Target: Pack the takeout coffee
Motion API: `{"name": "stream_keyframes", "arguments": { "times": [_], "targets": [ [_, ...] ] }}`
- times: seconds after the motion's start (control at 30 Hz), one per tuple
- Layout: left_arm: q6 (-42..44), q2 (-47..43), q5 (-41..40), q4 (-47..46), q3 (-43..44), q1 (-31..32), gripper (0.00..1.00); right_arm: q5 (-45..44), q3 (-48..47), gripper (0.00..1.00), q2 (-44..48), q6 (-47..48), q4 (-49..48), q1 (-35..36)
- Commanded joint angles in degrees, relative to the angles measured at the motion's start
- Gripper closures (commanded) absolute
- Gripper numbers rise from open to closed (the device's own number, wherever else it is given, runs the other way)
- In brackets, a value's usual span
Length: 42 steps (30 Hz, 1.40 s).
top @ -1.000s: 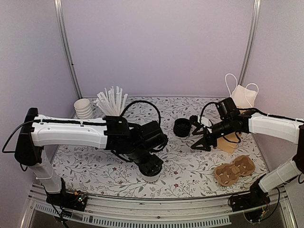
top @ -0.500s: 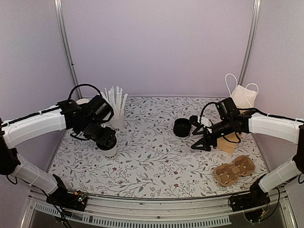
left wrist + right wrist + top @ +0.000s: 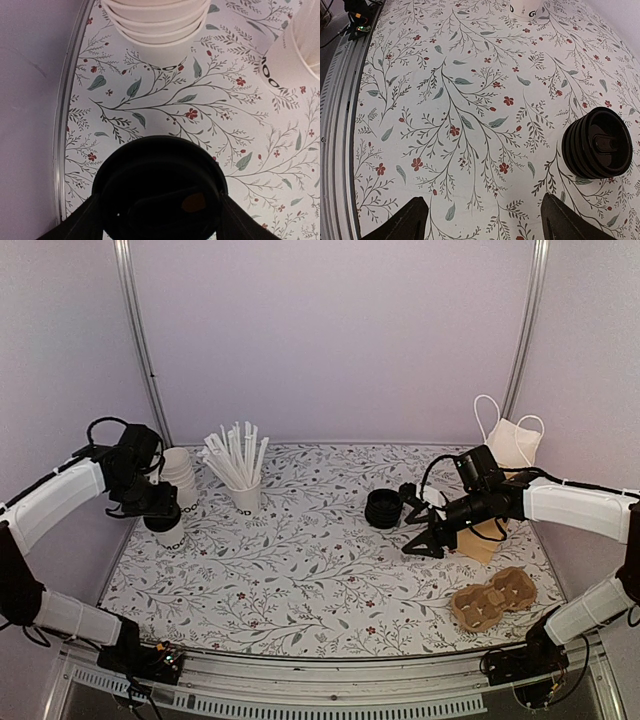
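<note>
Far left of the table [image 3: 320, 575], just beside the stack of lidless cups [image 3: 180, 470]: I am gripping the takeout coffee [image 3: 172, 537] in the left claw [image 3: 158, 510], whose jaws are standing wide yet pressing on both flanks of the black lid [image 3: 160, 185]. The right claw [image 3: 424, 543] is hovering spread and empty near the stack of loose lids [image 3: 383, 508], well apart from the cardboard carrier [image 3: 493, 598]. I am judging the cup to be light, thin-walled and easily crushed, and the plastic lid to be slippery and liable to pop off. I am therefore treating the stiff rim under the lid as the safest place to take hold, with a gentle squeeze and the cup kept upright. The wrist view is hiding the whole cup body beneath the lid. The overhead view is not showing me whether the base is resting on the table or hanging clear. I cannot tell whether it is holding liquid, and its dark print is only partly showing.
</note>
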<state>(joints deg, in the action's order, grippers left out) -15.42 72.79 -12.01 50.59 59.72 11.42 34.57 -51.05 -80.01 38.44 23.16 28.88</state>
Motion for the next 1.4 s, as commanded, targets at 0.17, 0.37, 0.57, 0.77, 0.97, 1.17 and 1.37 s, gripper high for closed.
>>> {"name": "stream_keyframes", "arguments": {
  "times": [0.17, 0.37, 0.57, 0.77, 0.97, 1.17, 1.37],
  "targets": [
    [2.5, 5.2, 2.8, -3.6, -1.3, -2.7, 0.23, -0.5, -1.2, 0.18, 1.0, 0.5, 0.8, 0.4],
    [2.1, 5.6, 2.6, -3.3, -1.1, -3.2, 0.03, 0.2, -1.2, 0.18, 1.5, 0.2, 0.8, 0.4],
    [0.5, 2.3, 2.3, 0.1, 1.4, -2.6, 0.0, 0.6, -3.3, 0.18, 2.1, -1.9, 1.4, 0.3],
    [-1.9, -4.3, -0.1, 5.9, 11.4, 4.1, 0.0, 3.2, -21.1, 0.19, 4.8, -2.2, 16.9, 0.3],
    [-5.2, -12.5, 5.6, -6.1, 6.6, 17.6, 0.0, -12.5, -37.6, 0.2, 2.2, -6.9, 27.3, -2.4],
    [-10.6, -12.3, 15.4, -31.5, -8.2, 28.9, 0.01, -19.4, -42.4, 0.26, 4.3, -9.8, 31.8, -9.8],
    [-2.0, 6.1, 6.3, -31.6, 4.4, 48.1, 0.0, -30.1, -33.4, 0.34, 8.6, -6.0, 31.5, -14.3]
  ]
}}
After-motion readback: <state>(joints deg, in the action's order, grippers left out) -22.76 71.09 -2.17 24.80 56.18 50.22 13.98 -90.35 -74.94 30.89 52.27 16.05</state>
